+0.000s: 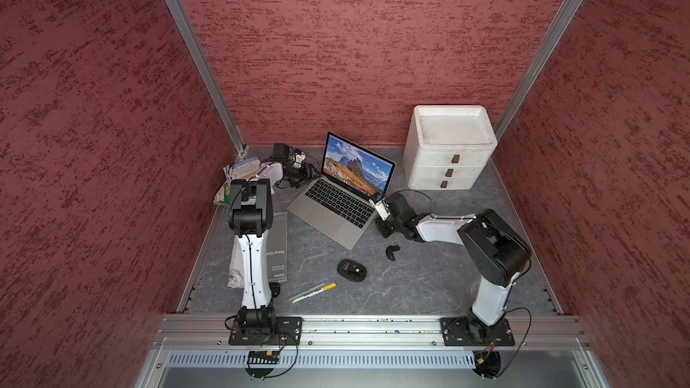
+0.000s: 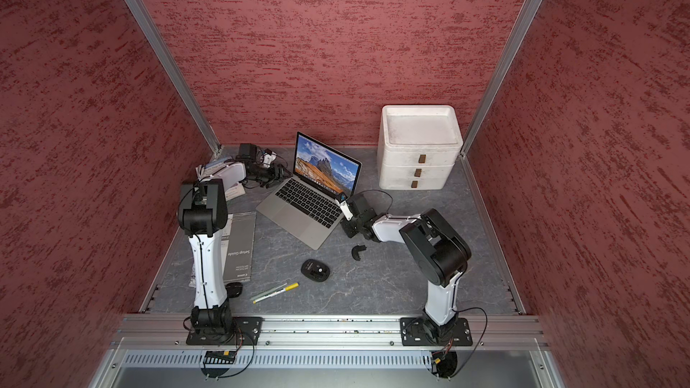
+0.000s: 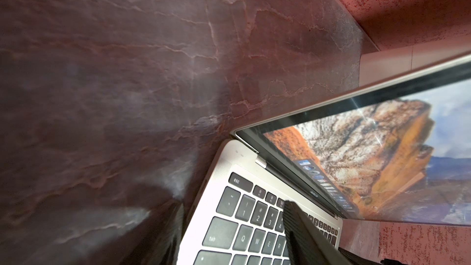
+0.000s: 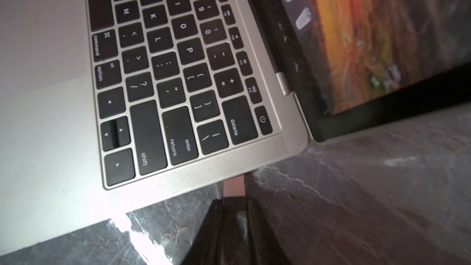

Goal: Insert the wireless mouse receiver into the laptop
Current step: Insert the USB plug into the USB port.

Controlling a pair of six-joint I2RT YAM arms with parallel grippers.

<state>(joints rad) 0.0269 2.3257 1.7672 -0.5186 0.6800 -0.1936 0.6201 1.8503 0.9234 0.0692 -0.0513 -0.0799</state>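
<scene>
Jaws of the right gripper (image 4: pixel 235 203) stand narrowly apart, flanking the rear end of the wireless mouse receiver (image 4: pixel 234 186), a small pale flat stub; whether they press on it cannot be told. Its front end meets the right side edge of the laptop (image 1: pixel 330 218), near the rear corner. Jaws of the left gripper (image 1: pixel 311 175) stand wide apart and hold nothing: one ribbed black finger (image 3: pixel 298 225) lies over the number keys, its partner blurred just off the laptop's left edge. The laptop is slim, matte silver-grey, with black keys and its lid raised, and sits on the grey veined table (image 1: pixel 429 289). In front of the laptop lie a black oval mouse (image 1: pixel 352 270), a small curved black piece (image 1: pixel 392 251) and, farther out, two pens (image 1: pixel 313 292), one yellow-capped. Left of the laptop: a grey setup guide booklet (image 1: pixel 278 244) and a stack of papers (image 1: pixel 239 175). Behind the laptop to its right stands a white drawer unit (image 1: pixel 450 151), rounded, rough-surfaced, with a shallow tray top and three shut drawers bearing brown tabs; contents hidden.
</scene>
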